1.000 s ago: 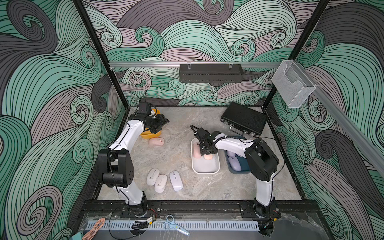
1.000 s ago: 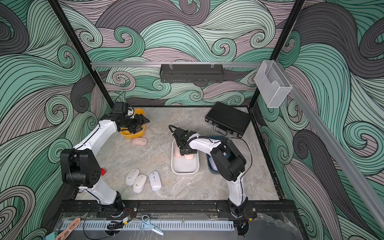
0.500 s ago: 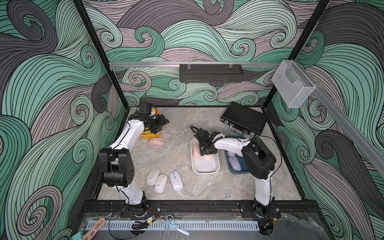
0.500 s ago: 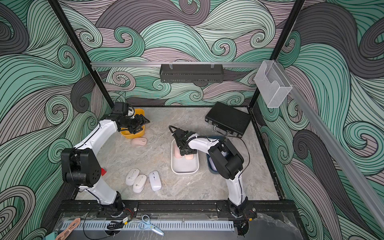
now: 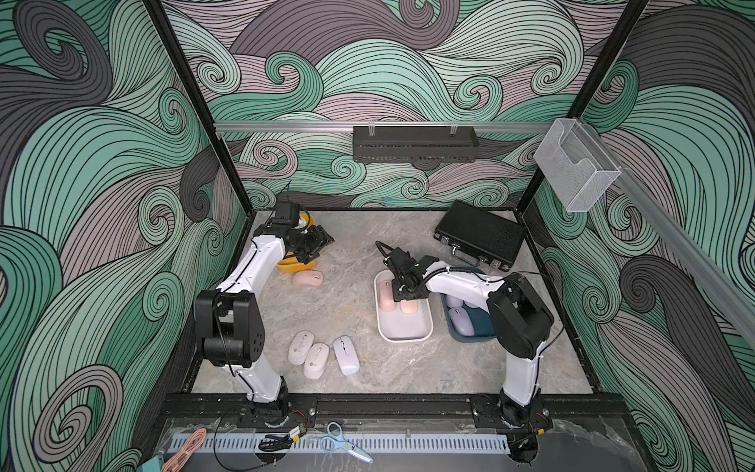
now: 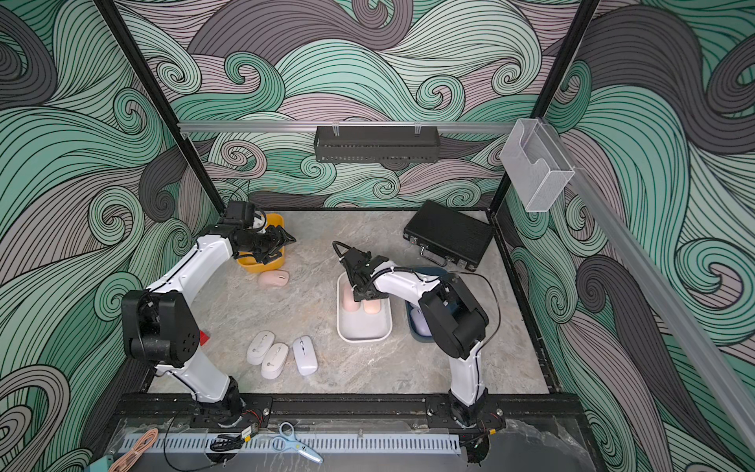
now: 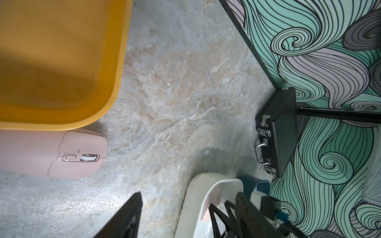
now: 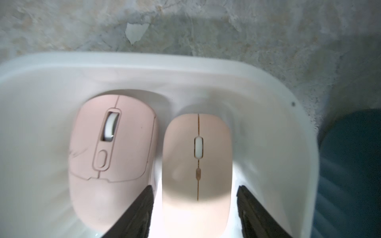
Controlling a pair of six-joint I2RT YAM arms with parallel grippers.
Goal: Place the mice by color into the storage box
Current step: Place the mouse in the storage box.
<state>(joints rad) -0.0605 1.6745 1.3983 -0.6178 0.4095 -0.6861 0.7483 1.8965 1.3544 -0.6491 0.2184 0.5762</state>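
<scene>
Over the white tray, right arm dips, jaws parted astride a pink mouse, left arm outstretched, jaws parted

Right pincer over white bin

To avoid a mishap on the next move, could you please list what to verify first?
1. Right gripper not gripping: jaws stand apart either side of the peach mouse: ok.
2. Peach mouse and pink mouse side by side in the white bin: ok.
3. Left gripper open, empty: ok.
4. Loose pink mouse binned: on the table beside the yellow bin: not ok.
5. Off-white mice binned: three on the table: not ok.
6. Lavender mice all in blue bin: right arm hides part: cannot tell.
</scene>
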